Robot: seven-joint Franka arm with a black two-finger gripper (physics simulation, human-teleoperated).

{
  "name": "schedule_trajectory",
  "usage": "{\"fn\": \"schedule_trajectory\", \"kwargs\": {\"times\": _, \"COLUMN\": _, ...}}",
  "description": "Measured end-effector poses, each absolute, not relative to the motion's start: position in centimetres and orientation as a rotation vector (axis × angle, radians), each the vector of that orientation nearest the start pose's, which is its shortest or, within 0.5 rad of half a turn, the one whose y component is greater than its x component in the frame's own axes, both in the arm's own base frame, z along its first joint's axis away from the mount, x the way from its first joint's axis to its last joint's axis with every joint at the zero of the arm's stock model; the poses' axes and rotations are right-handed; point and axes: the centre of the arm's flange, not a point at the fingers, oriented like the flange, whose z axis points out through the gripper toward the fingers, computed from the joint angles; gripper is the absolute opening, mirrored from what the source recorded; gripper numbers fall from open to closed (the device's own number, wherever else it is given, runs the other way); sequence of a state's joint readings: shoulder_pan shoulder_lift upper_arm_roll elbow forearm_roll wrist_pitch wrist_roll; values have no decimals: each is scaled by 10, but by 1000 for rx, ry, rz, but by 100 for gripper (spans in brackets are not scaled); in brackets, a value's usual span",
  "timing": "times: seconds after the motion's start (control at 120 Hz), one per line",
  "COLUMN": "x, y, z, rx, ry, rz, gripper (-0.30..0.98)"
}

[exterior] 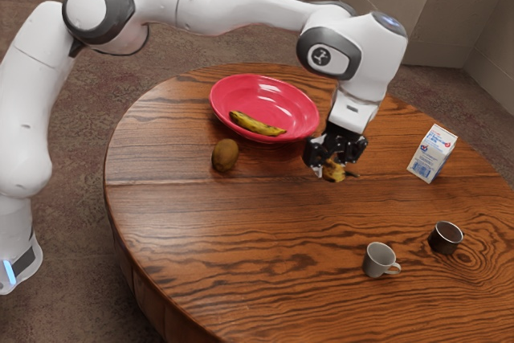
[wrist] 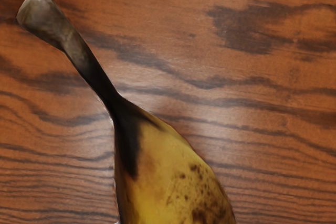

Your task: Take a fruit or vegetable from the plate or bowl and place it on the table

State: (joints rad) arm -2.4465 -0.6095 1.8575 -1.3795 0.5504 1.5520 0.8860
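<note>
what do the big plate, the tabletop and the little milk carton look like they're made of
The plate looks like glossy glazed ceramic, perhaps plastic, with bright highlights on its red surface. The tabletop seems to be polished wood: dark grain and a soft sheen. The carton is probably coated cardboard, boxy with flat printed sides.

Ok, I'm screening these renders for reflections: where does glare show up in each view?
Exterior view: pale highlights on the red bowl, with a fainter sheen on the table; wrist view: soft whitish patches on the wood beside the banana, whose dark spots can be made out clearly.
</note>
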Motion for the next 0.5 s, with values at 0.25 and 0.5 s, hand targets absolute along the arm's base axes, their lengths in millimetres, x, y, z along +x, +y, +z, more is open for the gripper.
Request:
{"fn": "schedule_trajectory", "kwargs": {"times": 0.25, "x": 627, "y": -152, "z": 533, "rx": -2410, "ry": 2052, "rz": 47, "gripper": 16}}
{"fn": "schedule_trajectory", "kwargs": {"times": 0.5, "x": 631, "y": -41, "z": 547, "rx": -2608, "ry": 1750, "rz": 137, "gripper": 60}}
